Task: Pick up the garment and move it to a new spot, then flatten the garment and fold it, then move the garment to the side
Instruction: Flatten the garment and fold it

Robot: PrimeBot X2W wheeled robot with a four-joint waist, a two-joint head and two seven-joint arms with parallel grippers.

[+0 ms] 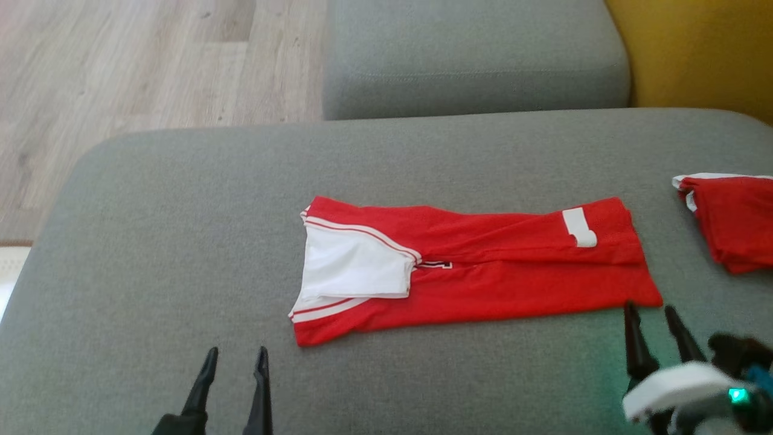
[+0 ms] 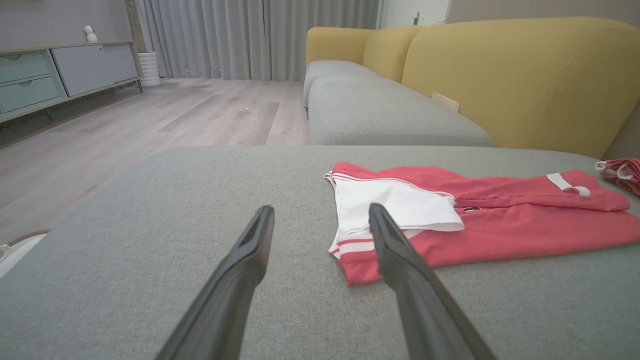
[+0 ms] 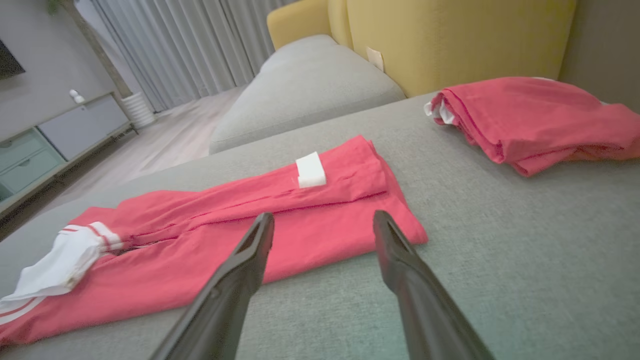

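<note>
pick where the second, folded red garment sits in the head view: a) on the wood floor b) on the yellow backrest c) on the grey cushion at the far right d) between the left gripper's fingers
c: the second red garment lies folded on the grey cushion at the right edge, apart from the long red garment.

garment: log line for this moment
garment: folded long, flat on cushion | left gripper: open, empty, near white end | right gripper: open, empty, near other end | second garment: folded, far right

Folded red garment (image 1: 513,284) on grey cushion (image 1: 181,241).
</note>
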